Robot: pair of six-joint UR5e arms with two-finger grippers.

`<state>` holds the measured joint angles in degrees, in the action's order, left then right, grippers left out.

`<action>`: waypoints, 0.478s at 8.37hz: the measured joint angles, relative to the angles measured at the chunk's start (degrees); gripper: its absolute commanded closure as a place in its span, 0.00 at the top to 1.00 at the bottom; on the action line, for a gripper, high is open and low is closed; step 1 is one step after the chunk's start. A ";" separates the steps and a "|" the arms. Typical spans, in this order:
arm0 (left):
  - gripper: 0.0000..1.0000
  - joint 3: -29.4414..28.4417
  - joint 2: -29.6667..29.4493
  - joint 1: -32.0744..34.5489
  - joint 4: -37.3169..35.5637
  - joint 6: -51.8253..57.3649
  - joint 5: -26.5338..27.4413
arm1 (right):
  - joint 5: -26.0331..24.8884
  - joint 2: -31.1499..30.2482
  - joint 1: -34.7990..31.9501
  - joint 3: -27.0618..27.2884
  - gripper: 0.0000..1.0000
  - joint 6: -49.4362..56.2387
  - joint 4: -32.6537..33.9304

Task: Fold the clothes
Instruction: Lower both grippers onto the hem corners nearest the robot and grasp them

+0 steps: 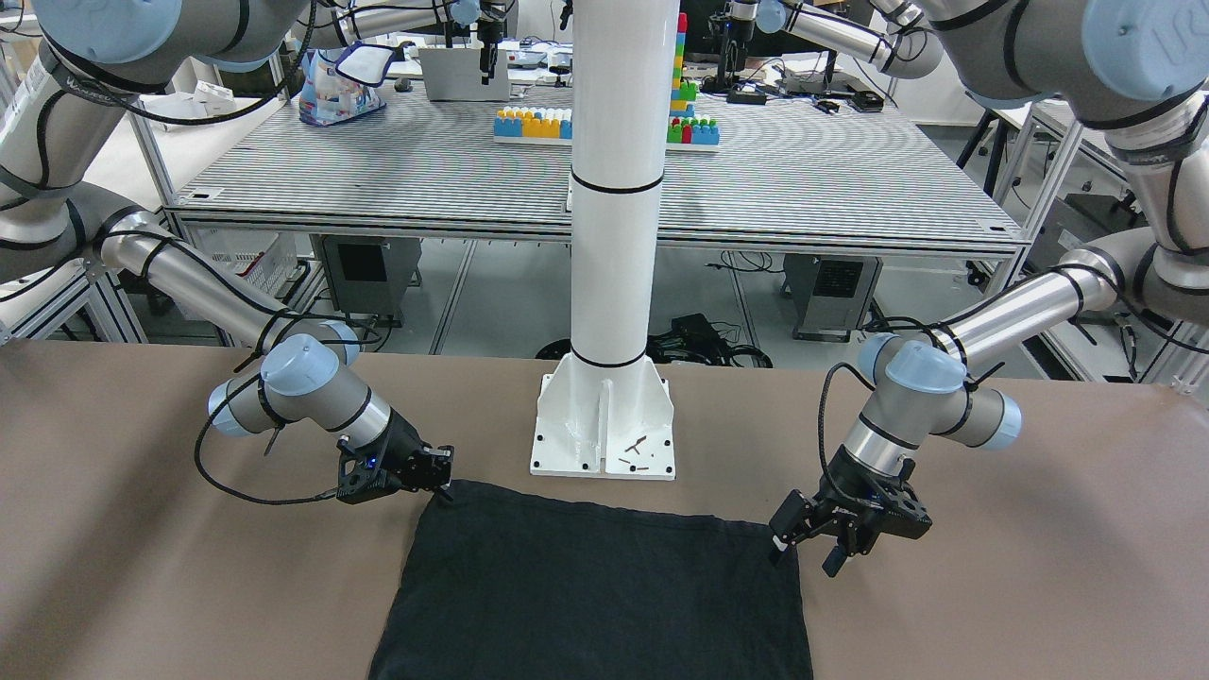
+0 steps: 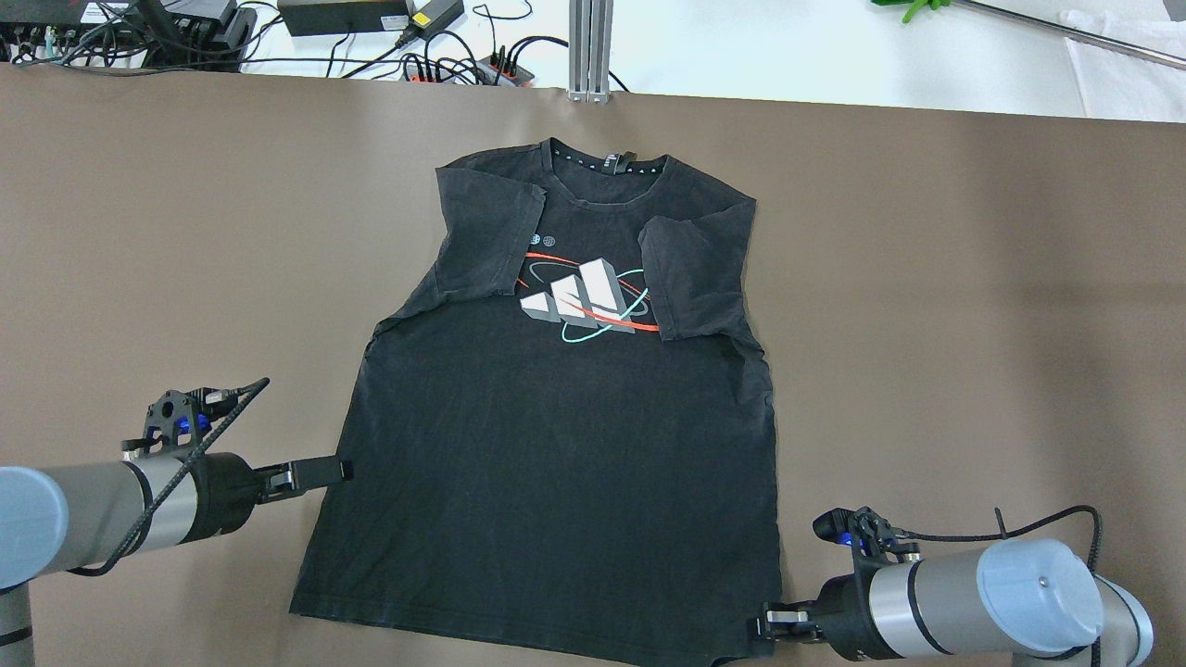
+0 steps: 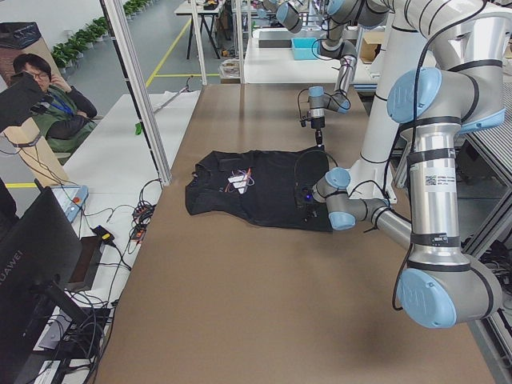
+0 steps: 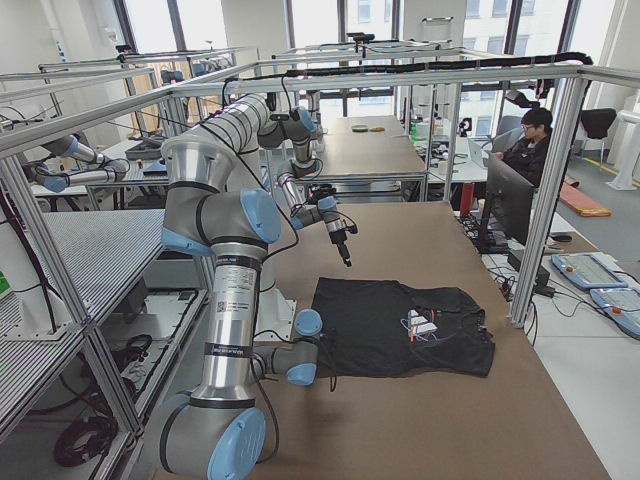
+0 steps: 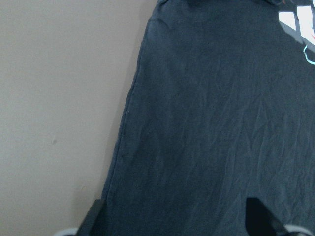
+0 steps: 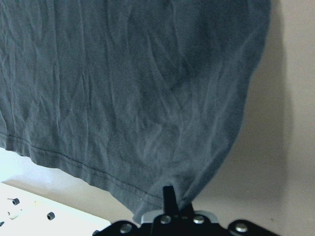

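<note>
Shirt (image 2: 556,445), limp and light, is laid flat on desk (image 2: 927,324), best gripped at hem corners; one corner is clenched by right end effector (image 2: 762,625), left end effector (image 2: 345,470) is spread open at side edge.

Silver arms (image 1: 1001,316), lt-blue caps (image 1: 297,368), white post (image 1: 614,236).

The overhead view looks forward and down on nearly the whole black T-shirt (image 2: 556,463). The front-facing one looks back toward the robot, sharing only the shirt's hem end. Both end views run along the counter (image 3: 240,320). Each wrist camera sits close, fabric right at its jaws.
</note>
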<state>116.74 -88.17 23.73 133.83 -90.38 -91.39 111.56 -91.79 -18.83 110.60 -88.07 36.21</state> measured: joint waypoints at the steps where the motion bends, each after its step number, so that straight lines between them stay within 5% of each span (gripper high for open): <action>1: 1.00 0.29 0.88 -2.20 -0.02 -0.56 1.06 | 0.13 0.04 -0.59 0.12 0.00 0.09 0.00; 4: 1.00 0.34 2.63 -10.69 -0.06 -2.76 7.63 | 0.28 0.34 -1.89 0.41 0.00 0.22 0.00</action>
<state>117.08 -85.54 13.04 133.77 -93.15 -83.75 111.84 -91.46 -20.73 111.01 -87.85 36.21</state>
